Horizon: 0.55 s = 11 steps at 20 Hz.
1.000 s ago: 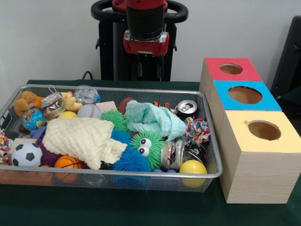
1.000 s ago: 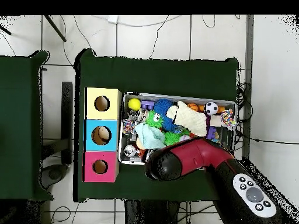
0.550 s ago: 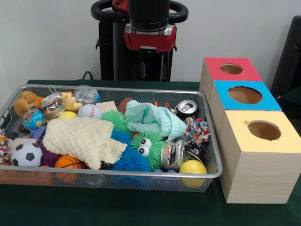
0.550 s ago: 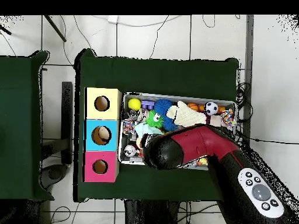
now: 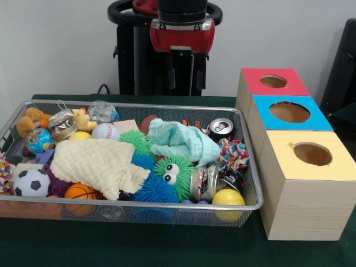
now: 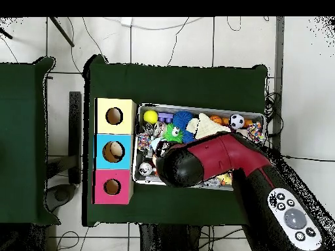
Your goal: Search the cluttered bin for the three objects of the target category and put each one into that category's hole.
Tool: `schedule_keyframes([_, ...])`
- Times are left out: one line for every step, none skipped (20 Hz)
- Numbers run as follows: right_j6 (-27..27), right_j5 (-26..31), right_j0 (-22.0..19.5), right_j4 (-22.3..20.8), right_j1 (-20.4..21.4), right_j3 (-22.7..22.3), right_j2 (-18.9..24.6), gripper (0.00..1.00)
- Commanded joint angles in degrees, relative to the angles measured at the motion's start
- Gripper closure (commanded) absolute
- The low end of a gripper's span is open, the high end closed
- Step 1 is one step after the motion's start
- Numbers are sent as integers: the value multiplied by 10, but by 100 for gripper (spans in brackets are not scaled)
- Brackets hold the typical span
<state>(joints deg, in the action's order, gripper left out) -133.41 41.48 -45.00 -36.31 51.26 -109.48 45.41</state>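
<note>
With my gripper [image 5: 184, 79] hanging above the bin [image 5: 251, 192], jaws apart and empty, I judge the light, thin, easily dented can [image 5: 221, 127] at the back corner nearest the boxes best pinched across its upright sides.

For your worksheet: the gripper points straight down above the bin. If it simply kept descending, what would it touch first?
Probably the mint-green cloth at the back middle of the wire bin, or the brown ball beside it. The gripper hangs above that area, but depth is hard to judge; the overhead view hides the spot under the arm.
</note>
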Motion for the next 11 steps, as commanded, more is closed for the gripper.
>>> schedule_keyframes([106, -57, 1, -45, 37, 38, 25, 0])
schedule_keyframes([107, -53, 3, -45, 36, 43, 24, 0])
schedule_keyframes([108, -49, 5, -45, 36, 48, 23, 0])
schedule_keyframes([111, -47, 7, -45, 34, 53, 23, 0])
schedule_keyframes([114, -41, 7, -42, 33, 56, 24, 0])
schedule_keyframes([115, -39, 8, -41, 33, 58, 23, 0])
schedule_keyframes([120, -34, 9, -41, 34, 58, 24, 0])
schedule_keyframes([122, -30, 10, -40, 33, 58, 22, 100])
schedule_keyframes([125, -28, 10, -39, 33, 59, 24, 100])
schedule_keyframes([128, -25, 10, -38, 33, 59, 25, 100])
schedule_keyframes([131, -22, 10, -37, 32, 60, 26, 100])
